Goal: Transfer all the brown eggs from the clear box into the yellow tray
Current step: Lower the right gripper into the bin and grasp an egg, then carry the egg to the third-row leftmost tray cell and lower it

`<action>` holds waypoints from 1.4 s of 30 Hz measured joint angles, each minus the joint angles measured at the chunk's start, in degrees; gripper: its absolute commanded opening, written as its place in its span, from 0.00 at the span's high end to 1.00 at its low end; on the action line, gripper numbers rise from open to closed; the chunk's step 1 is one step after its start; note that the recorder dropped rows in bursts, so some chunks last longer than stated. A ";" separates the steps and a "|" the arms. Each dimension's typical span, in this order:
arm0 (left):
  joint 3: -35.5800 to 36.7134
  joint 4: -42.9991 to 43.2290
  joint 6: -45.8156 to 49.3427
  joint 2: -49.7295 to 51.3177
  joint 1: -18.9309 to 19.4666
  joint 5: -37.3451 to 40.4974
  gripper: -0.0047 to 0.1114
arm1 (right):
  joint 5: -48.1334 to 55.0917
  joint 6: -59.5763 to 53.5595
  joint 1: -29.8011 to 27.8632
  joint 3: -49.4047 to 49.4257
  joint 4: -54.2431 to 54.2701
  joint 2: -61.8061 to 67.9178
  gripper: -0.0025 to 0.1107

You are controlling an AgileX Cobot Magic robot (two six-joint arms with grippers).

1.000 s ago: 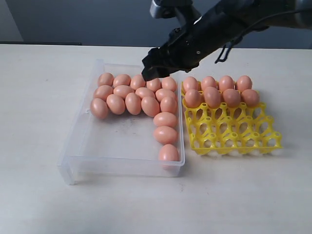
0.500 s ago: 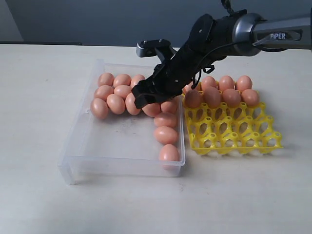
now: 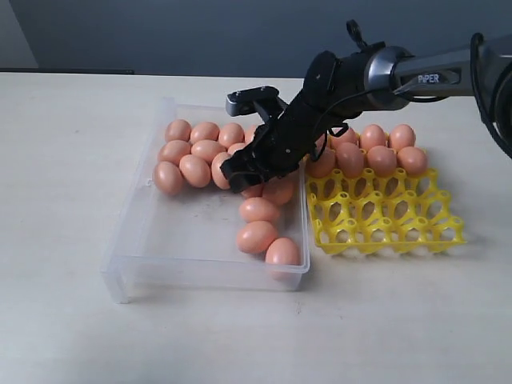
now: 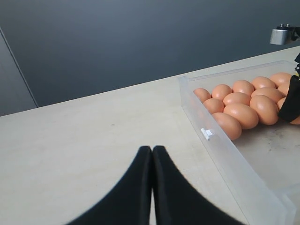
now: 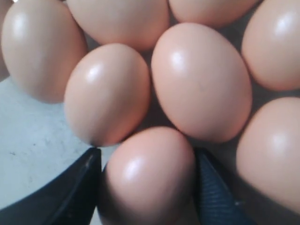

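Note:
In the exterior view the clear box point(image 3: 128, 232) holds a cluster of brown eggs point(image 3: 196, 152) at its far end and three loose eggs point(image 3: 257, 237) near its right wall. My right gripper point(image 3: 244, 180) is down in that cluster. In the right wrist view its two black fingers point(image 5: 82, 187) press both sides of one brown egg point(image 5: 147, 173), which still lies among its neighbours. The yellow tray point(image 3: 384, 228) to the right carries several eggs point(image 3: 382, 158) in its far rows. My left gripper point(image 4: 152, 149) is shut and empty, over the table beside the box point(image 4: 225, 150).
The right arm point(image 3: 376, 76) reaches across the far end of the tray and the box's right wall. The tray's near rows are open cups. Bare box floor point(image 3: 188, 224) lies in front of the egg cluster. A dark wall stands behind the table.
The right gripper sank lower into the egg cluster and closed around one egg. The eggs along the box's right wall were nudged left and forward.

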 measured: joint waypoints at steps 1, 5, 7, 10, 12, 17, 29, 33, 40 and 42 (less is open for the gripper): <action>0.00 0.00 0.00 0.00 0.00 0.00 0.96 | 0.00 0.00 0.00 0.00 0.12 0.00 0.88; 0.00 0.00 0.00 0.00 0.00 0.00 0.96 | 0.00 0.14 0.00 0.00 0.91 0.00 0.98; 0.00 0.00 0.00 0.00 0.00 0.00 0.96 | 0.00 -0.08 0.00 0.11 1.77 -0.42 0.98; 0.00 0.00 0.00 0.00 0.00 0.00 0.96 | -1.75 -1.44 -0.13 0.92 3.81 -3.20 0.98; 0.00 0.00 0.00 0.00 0.00 0.00 0.96 | -4.19 -2.68 -0.13 2.00 5.02 -6.41 0.98; 0.00 0.00 0.00 0.00 0.00 0.00 0.96 | -14.37 -3.52 -0.13 10.35 6.32 -17.52 0.98; 0.00 0.00 0.00 0.00 0.00 0.00 0.96 | -38.41 -3.65 -0.13 38.97 9.37 -32.33 0.98; 0.00 0.00 0.00 0.00 0.00 0.00 0.96 | -41.52 -3.65 -0.21 42.05 9.51 -32.21 0.98; 0.00 0.00 0.00 0.00 0.00 0.00 0.96 | -44.70 -3.54 -0.21 42.32 9.92 -30.61 0.98; 0.00 0.00 0.00 0.00 0.00 0.00 0.96 | -44.55 -3.54 -0.21 42.32 9.92 -29.68 0.97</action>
